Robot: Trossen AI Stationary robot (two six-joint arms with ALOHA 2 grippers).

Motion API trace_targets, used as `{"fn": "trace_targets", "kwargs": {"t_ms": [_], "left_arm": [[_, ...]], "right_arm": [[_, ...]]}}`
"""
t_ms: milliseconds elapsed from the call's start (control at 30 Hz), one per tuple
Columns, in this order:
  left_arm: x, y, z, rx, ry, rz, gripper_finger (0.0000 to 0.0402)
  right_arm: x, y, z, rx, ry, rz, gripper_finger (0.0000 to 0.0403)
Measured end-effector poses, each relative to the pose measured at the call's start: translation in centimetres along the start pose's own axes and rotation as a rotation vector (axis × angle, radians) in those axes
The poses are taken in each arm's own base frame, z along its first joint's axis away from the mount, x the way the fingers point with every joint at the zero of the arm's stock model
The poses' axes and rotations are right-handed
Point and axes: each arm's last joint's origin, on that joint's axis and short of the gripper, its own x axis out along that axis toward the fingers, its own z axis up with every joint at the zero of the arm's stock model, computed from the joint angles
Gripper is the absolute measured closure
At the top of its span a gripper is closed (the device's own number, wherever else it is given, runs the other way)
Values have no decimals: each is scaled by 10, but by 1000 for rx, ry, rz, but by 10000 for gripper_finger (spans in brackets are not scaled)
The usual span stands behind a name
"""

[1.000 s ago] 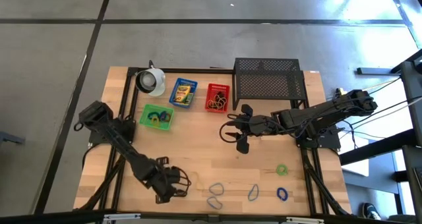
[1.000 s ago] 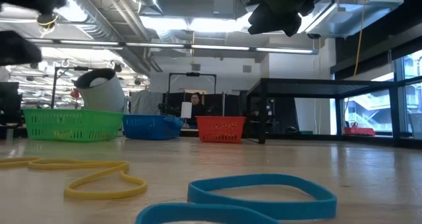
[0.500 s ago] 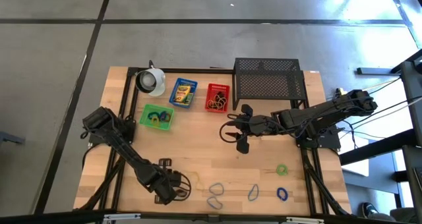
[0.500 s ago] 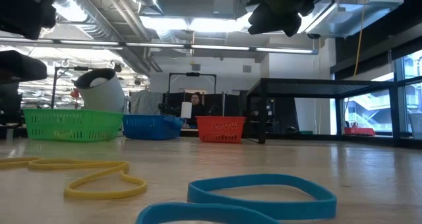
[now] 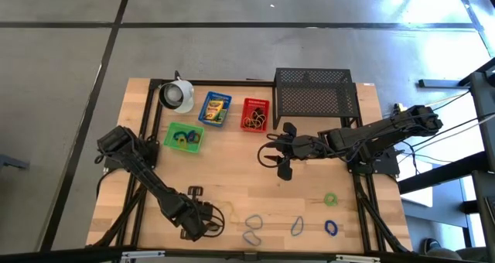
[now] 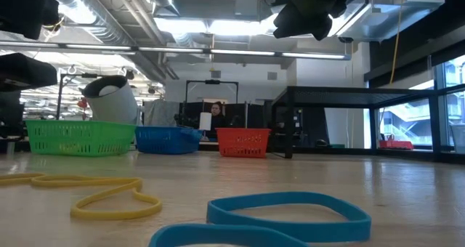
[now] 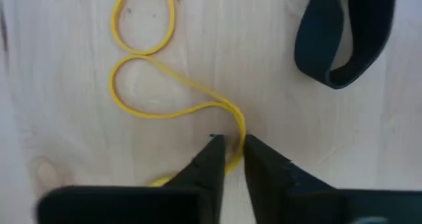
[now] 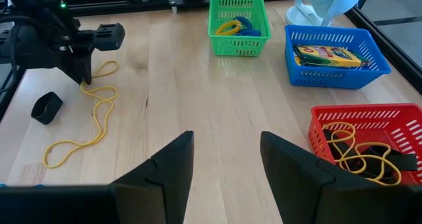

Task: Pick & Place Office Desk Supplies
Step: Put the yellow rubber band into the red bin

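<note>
Hidden or unclear: in the high view the left gripper (image 5: 203, 219) covers the strand it works on, so the contact shows only in the left wrist view. In the low view the left arm is cut off at the frame's upper corner.

Left gripper: down at the tabletop (image 5: 232, 174) near its front edge, toward the front-left corner. The yellow rubber band (image 7: 148, 79) runs from the bare wood into the narrow gap between the two fingers (image 7: 206, 168); the fingers stand nearly together, pinching that strand. A dark loop (image 7: 343, 36) lies just beside, clear of the fingers.

Right gripper (image 8: 224, 159): held above the middle of the tabletop, fingers partly open, nothing between them.

Other supplies: the crayon box (image 5: 216, 107) lies in the blue basket (image 5: 206, 121) near the rear edge, between the green basket (image 5: 172, 145) and the red basket (image 5: 254, 103).

Change: a second ago the left gripper's fingers stood apart above the band; they have since closed on it. The right arm has not moved.
</note>
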Motion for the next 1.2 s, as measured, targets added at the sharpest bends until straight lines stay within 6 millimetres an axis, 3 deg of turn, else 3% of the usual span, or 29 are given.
{"fn": "trace_targets", "kwargs": {"t_ms": [100, 333, 467, 1000, 1200], "left_arm": [[2, 2, -1, -13, 3, 11, 393], [-2, 1, 5, 22, -84, 49, 399], [-7, 7, 10, 43, -174, 153, 398], [-58, 27, 31, -154, -911, 832, 398], [-63, 35, 43, -278, -1030, 922, 398]], "right_arm": [[0, 0, 0, 0, 0, 0, 225], [0, 0, 0, 0, 0, 0, 225], [0, 0, 0, 0, 0, 0, 225], [0, 0, 0, 0, 0, 0, 225], [0, 0, 0, 0, 0, 0, 225]]}}
